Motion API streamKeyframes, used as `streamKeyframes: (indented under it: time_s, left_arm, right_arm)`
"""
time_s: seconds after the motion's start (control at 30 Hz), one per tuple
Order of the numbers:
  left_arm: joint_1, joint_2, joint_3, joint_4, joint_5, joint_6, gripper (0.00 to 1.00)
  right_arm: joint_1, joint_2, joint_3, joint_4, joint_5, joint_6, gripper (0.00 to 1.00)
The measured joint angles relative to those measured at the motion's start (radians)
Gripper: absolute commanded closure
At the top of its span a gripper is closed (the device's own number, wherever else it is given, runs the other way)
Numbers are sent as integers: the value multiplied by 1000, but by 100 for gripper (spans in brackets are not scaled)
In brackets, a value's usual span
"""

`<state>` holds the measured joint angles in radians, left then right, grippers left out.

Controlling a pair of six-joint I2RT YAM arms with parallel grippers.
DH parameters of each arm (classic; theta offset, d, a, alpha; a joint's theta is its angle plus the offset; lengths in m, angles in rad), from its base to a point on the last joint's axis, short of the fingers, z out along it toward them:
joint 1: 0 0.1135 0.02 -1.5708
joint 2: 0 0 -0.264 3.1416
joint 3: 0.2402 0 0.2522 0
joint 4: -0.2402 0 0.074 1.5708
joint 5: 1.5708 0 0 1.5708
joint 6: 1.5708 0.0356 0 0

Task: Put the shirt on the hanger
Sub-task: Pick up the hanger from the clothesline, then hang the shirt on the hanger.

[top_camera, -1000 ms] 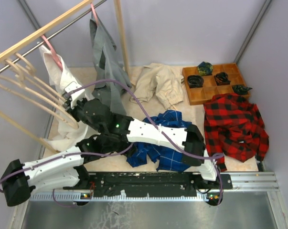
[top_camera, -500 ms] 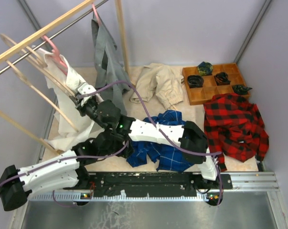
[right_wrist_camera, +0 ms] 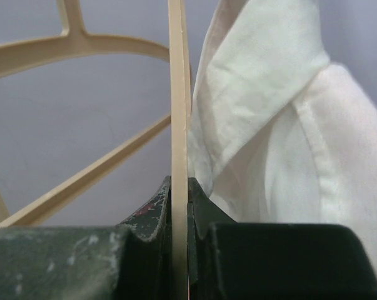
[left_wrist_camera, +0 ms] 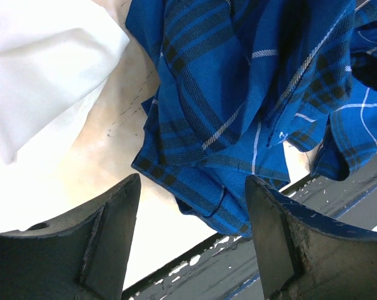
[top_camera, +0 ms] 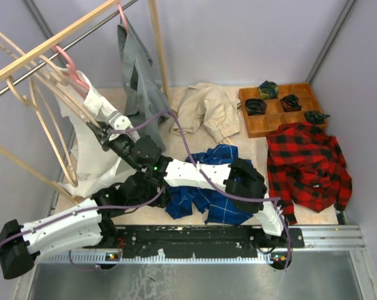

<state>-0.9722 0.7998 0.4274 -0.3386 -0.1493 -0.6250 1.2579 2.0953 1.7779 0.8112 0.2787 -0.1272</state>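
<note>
The blue checked shirt point(top_camera: 214, 186) lies crumpled on the table near the front edge. It fills the top of the left wrist view point(left_wrist_camera: 238, 94). My left gripper point(left_wrist_camera: 193, 187) is open and empty just above the shirt's near hem; in the top view point(top_camera: 158, 197) it is mostly hidden under the right arm. My right gripper point(top_camera: 102, 130) reaches far left and is shut on a thin arm of a beige hanger point(top_camera: 69, 94). The right wrist view shows the bar point(right_wrist_camera: 177, 94) pinched between the jaws point(right_wrist_camera: 179, 187).
One more beige hanger and a pink hanger point(top_camera: 69, 69) hang from the rail point(top_camera: 69, 40) at the left. A white shirt point(top_camera: 88, 162) hangs beside my right gripper. A grey garment point(top_camera: 138, 81) hangs from the rail; a beige garment point(top_camera: 207, 109), a red plaid shirt point(top_camera: 307, 165) and a wooden tray point(top_camera: 279, 129) lie behind.
My right gripper has moved toward the back and a little up with the hanger in its grip. The beige hangers have swung up and tilted. The left arm has shifted slightly.
</note>
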Motion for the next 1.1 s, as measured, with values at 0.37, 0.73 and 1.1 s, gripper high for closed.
streamKeyframes:
  time_s: [0.37, 0.73, 1.1]
  left_arm:
    - [0, -19, 0, -18, -52, -8, 25]
    - [0, -15, 0, -16, -88, -12, 25]
    - [0, -9, 2, -13, -140, -10, 24]
  right_arm:
    - [24, -188, -306, 18, 19, 30, 100]
    - [95, -493, -528, -71, 162, 28, 100]
    - [101, -689, -638, -209, 233, 34, 100]
